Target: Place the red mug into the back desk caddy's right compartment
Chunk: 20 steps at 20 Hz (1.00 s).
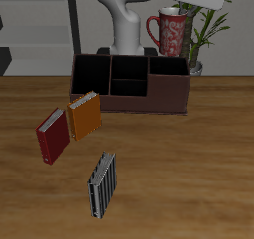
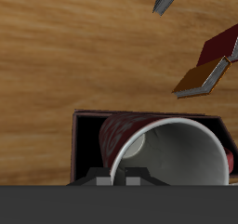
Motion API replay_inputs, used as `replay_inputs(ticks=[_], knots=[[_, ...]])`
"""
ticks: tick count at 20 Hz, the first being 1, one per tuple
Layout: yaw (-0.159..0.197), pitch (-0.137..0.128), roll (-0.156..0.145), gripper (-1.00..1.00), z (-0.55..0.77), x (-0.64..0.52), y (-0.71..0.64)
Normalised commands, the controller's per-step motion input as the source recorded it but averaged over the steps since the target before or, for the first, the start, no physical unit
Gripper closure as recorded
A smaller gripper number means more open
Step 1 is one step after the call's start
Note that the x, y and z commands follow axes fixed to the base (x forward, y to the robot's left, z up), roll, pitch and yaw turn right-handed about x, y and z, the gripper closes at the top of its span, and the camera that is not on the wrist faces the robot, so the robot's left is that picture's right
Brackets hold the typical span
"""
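Above one back desk caddy (image 1: 129,86) hangs one red mug (image 1: 169,31), near three books (image 1: 69,124).

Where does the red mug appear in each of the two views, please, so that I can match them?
Exterior view: the red mug hangs in the air above the end of the back desk caddy nearest the potted plant.
Wrist view: the mug fills the foreground, white inside facing the camera, over a dark compartment.
Shared landmark: the orange book beside the red book.
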Motion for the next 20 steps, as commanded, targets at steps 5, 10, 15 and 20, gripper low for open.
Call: replay_inputs(ticks=[5,10,15,20], knots=[[-0.038,0.002,-0.007,1.0,0.01,-0.05,0.15],[-0.032,0.012,-0.02,1.0,-0.06,-0.01,0.1],[-0.041,0.017,-0.034,1.0,-0.09,0.08,0.01],[-0.031,0.003,-0.024,1.0,-0.07,0.0,-0.05]])
